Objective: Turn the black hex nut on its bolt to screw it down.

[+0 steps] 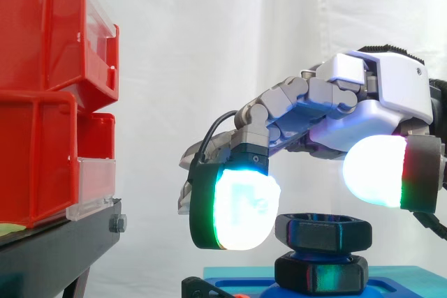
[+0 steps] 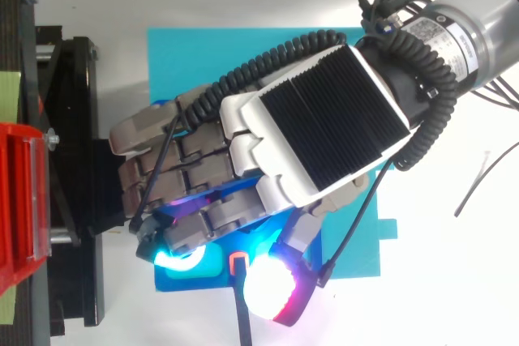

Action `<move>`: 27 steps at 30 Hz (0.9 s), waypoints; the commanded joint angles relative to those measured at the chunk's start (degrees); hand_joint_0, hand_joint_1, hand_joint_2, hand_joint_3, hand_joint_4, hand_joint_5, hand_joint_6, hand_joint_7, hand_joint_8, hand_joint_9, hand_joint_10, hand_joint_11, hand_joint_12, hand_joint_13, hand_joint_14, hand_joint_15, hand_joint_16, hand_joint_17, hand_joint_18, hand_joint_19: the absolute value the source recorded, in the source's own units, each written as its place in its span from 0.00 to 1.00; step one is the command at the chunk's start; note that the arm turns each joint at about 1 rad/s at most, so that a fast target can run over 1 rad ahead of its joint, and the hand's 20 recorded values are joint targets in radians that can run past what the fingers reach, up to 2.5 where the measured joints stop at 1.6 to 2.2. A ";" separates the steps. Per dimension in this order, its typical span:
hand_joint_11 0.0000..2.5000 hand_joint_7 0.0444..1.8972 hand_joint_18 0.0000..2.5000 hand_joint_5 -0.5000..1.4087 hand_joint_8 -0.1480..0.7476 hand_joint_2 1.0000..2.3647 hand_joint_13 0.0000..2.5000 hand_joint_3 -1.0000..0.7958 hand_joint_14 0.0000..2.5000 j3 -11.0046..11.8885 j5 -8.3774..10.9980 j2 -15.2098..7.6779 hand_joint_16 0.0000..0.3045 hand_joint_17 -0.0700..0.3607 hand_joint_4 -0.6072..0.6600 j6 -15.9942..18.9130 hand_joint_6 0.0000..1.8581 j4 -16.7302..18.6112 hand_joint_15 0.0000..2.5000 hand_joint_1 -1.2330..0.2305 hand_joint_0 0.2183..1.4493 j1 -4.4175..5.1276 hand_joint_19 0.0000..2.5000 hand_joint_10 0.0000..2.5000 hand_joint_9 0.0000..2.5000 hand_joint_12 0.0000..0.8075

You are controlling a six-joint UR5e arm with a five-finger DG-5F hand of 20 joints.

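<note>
The black hex nut (image 1: 323, 231) sits high on its bolt above a second black hex piece (image 1: 321, 272), on a blue fixture (image 1: 234, 287). My hand (image 1: 391, 95) reaches in from the right and hovers over the nut, fingers loosely bent down. One glowing fingertip (image 1: 241, 207) hangs beside the nut's left face, close to it or just touching. The thumb pad (image 1: 374, 169) floats above the nut's right edge, clear of it. In the top view my hand (image 2: 324, 119) covers the nut, and the blue fixture (image 2: 182, 275) lies on a cyan mat (image 2: 186, 62).
Stacked red bins (image 1: 42, 95) rest on a black stand (image 1: 56, 249) at the left, well apart from the hand. In the top view the stand (image 2: 73, 160) borders the mat's left side. White table surface (image 2: 454, 281) lies to the right.
</note>
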 commanded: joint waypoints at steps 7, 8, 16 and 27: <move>0.16 0.37 0.17 0.16 0.48 0.00 0.20 0.28 0.00 0.00 -1.11 0.03 0.16 0.42 0.66 0.06 0.41 -0.04 0.07 0.58 0.23 -0.76 0.11 0.00 0.21 0.38; 0.16 0.37 0.17 0.16 0.48 0.00 0.20 0.28 0.00 0.00 -1.11 0.03 0.16 0.42 0.66 0.06 0.41 -0.04 0.07 0.58 0.23 -0.76 0.11 0.00 0.21 0.38; 0.16 0.37 0.17 0.16 0.48 0.00 0.20 0.28 0.00 0.00 -1.99 0.03 0.16 0.42 0.66 0.14 0.41 0.22 0.07 0.58 0.23 -1.55 0.11 0.00 0.21 0.38; 0.16 0.37 0.18 0.16 0.48 0.00 0.20 0.28 0.00 0.27 -3.75 -0.06 0.16 0.42 0.66 0.85 0.41 0.49 0.06 0.58 0.23 -2.61 0.11 0.00 0.21 0.37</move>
